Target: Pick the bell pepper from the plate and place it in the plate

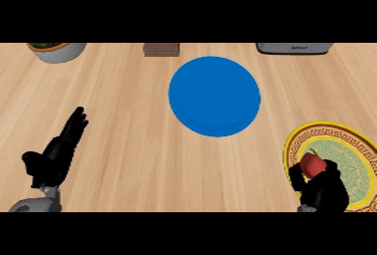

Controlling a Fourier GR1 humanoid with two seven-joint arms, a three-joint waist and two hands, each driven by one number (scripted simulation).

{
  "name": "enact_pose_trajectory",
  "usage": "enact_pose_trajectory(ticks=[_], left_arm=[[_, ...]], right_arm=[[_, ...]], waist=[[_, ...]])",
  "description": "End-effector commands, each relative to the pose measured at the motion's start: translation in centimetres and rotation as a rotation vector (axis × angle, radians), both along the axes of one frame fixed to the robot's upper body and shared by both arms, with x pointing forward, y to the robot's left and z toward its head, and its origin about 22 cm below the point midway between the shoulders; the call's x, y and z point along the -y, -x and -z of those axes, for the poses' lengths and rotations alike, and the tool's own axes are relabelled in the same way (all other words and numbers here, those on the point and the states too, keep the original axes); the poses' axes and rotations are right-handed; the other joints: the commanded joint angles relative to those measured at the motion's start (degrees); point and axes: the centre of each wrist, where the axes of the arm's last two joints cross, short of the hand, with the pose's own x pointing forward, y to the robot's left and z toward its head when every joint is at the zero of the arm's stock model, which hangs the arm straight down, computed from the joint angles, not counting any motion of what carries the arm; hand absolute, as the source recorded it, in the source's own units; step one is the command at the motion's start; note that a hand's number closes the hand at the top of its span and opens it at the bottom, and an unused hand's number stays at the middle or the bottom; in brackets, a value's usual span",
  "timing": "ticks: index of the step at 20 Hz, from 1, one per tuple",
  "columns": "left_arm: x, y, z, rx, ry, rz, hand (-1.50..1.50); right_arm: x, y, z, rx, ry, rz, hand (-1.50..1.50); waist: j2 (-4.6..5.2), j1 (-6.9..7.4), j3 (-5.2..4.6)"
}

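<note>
I see my right hand [321, 191] at the lower right, its thumb and fingers curled round the red bell pepper [313, 163], which pokes out above them. The pepper sits over the left part of the yellow patterned plate [336, 127]; I cannot tell whether it rests on the plate or is lifted clear of it. The blue plate [214, 95] lies well apart, up and to the left, near the middle of the wooden worktop [125, 99]. My left hand [55, 157] rests at the lower left, fingers straight and holding nothing. Along the far edge I see 3 things: a pale pot [57, 51], a brown block [162, 49] and a grey appliance [294, 48].
</note>
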Motion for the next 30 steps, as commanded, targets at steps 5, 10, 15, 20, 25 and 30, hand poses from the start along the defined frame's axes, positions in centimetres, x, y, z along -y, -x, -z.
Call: enact_pose_trajectory(ticks=[5, 10, 15, 20, 25, 30], left_arm=[[0.1, 0.4, 0.7, -0.015, 0.004, -0.007, 0.0], [-0.6, 0.5, 0.3, -0.01, -0.004, -0.008, 0.0], [0.8, 0.1, 0.5, -0.02, 0.008, 0.008, 0.0], [0.9, -0.1, 0.1, -0.008, 0.013, 0.032, 0.0], [1.4, -0.8, -0.1, 0.006, 0.02, 0.048, 0.0], [1.3, -1.9, -1.1, 0.04, 0.006, 0.067, 0.0]], right_arm=[[-5.2, 0.3, -2.5, 0.059, 0.083, 0.036, 1.5], [-6.1, -0.8, -6.3, 0.166, 0.257, 0.048, 1.5], [-8.6, -1.4, -9.9, 0.234, 0.334, 0.044, 1.5], [-10.0, -2.0, -12.1, 0.241, 0.394, 0.038, 1.5], [-10.9, -3.5, -15.0, 0.237, 0.378, 0.024, 1.5], [-10.7, -6.9, -16.6, 0.248, 0.347, 0.043, 1.5]], waist=[[0.44, 0.0, 0.83], [-0.08, -0.24, 0.82], [0.34, 0.3, 1.12], [0.66, 1.79, 1.37], [1.27, 2.84, 1.48], [2.07, 4.49, 1.63]])
